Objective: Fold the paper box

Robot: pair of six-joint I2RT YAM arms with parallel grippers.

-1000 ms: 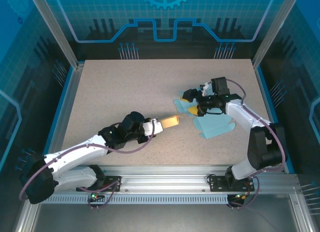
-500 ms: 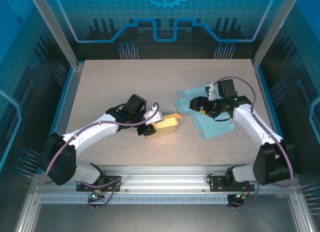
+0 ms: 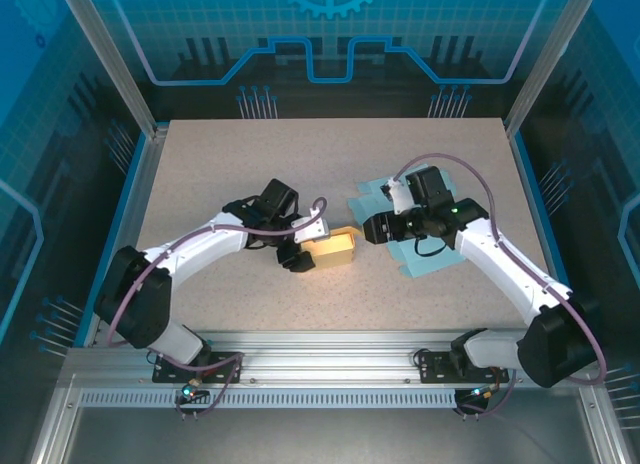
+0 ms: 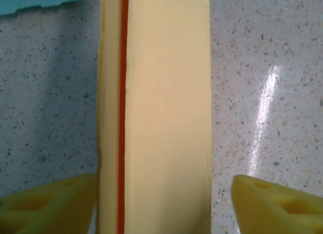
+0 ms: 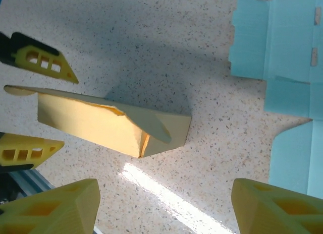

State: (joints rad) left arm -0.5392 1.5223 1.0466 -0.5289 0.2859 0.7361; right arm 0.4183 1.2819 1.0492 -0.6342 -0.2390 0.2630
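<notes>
Your left tool [image 3: 306,242] sits wide astride the yellow box [image 3: 336,249], right tool [image 5: 166,193] wide and empty; close skewed and you'll crush the loose flap [image 5: 149,124].

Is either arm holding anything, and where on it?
Nothing looks held: the left gripper straddles the end of the yellow box, jaws open; right gripper open, empty.

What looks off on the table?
The yellow paper box lies with one end unclosed: a rounded flap sticks out and the top edge looks ragged. The light-blue flat paper cutout beside it is unfolded.
</notes>
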